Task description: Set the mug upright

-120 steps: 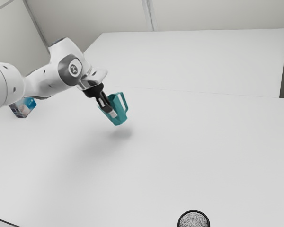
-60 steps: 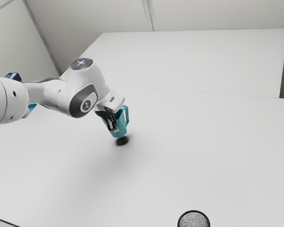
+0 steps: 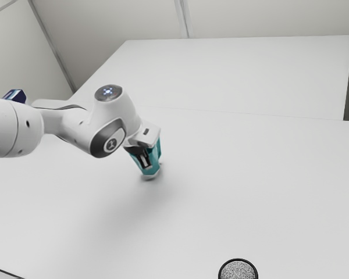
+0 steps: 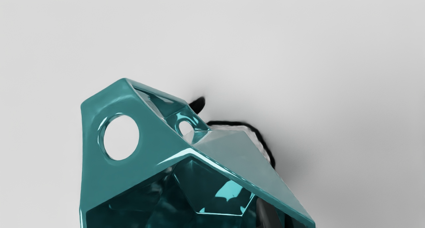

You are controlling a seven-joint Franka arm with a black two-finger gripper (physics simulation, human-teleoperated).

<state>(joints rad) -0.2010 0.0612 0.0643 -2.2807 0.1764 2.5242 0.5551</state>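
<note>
exterior view, mug (image 3: pixel 154 167): base down and mouth up, leaning a little, under the hand at the end of the arm (image 3: pixel 114 119); the base is at the table (image 3: pixel 238 192) or just above it, and contact cannot be told.
exterior view, gripper (image 3: pixel 145 163): down at the mug, gripping it by its wall.
exterior view, box (image 3: pixel 14 95): beyond the arm, at the exterior view's left, well apart from the mug.
wrist view, finger (image 4: pixel 266 212): reaches inside the mug's open mouth, against the wall, which fits a pinch with one finger in and one out.
wrist view, handle (image 4: pixel 113 100): out to one side of the mouth, well away from the finger.
wrist view, shadow (image 4: pixel 239 123): dark and close around the base, so the table is likely very near.
done: the mug is grasped and, by the look of it, almost upright.
left: level out the lean, seat the base flat, loosen the grip, and draw the inner finger straight out so it does not tip the mug.
</note>
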